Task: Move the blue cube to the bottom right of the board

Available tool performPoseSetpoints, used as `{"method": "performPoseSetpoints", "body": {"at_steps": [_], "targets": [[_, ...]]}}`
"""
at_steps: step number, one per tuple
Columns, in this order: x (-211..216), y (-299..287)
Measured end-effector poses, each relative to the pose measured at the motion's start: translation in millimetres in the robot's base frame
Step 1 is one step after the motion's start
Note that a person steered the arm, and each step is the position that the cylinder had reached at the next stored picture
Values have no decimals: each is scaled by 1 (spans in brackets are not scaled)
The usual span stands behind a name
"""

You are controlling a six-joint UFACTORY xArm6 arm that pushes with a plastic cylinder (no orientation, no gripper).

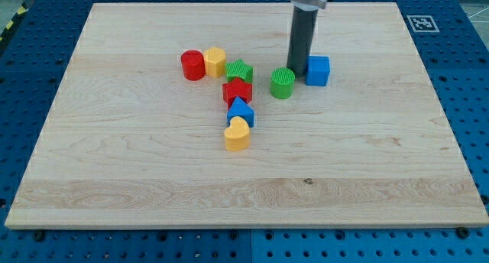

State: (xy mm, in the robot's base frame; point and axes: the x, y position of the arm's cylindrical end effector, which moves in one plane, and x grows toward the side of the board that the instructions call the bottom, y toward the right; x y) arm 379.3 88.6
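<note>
The camera view is looking down at an angle on a pale wooden board (153, 186) that is resting on a blue perforated table (30, 79). A straight dark rod is coming down from the view's top edge, and my tip (298, 72) is sitting on the board between two blocks. There are no jaws to open or close, and the tip is holding nothing; it can only push.

The blue cube (318, 70) is lying just beside the tip on the view's right, in the upper middle of the board; whether the two are touching cannot be told. A green cylinder (282, 83) is standing just to the tip's left and slightly lower.

Further left, a loose cluster is spreading out: a red cylinder (192, 65) touching a yellow block (215, 61), a green block (239, 71), a red block (238, 91), a blue block (241, 111) and a yellow heart (238, 134) running down toward the view's bottom.

The arm appears to be lining up behind the cube, with pushing barely begun. The next move is calling for a long diagonal push toward the view's bottom right, with the tip shifting to the cube's upper left side first.
</note>
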Motion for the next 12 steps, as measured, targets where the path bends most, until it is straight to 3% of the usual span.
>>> {"method": "performPoseSetpoints", "body": {"at_steps": [2, 4, 5, 6, 10, 11, 12], "targets": [[3, -9], [-63, 11], [-69, 21], [-52, 25], [91, 105], [105, 117], [40, 115]]}}
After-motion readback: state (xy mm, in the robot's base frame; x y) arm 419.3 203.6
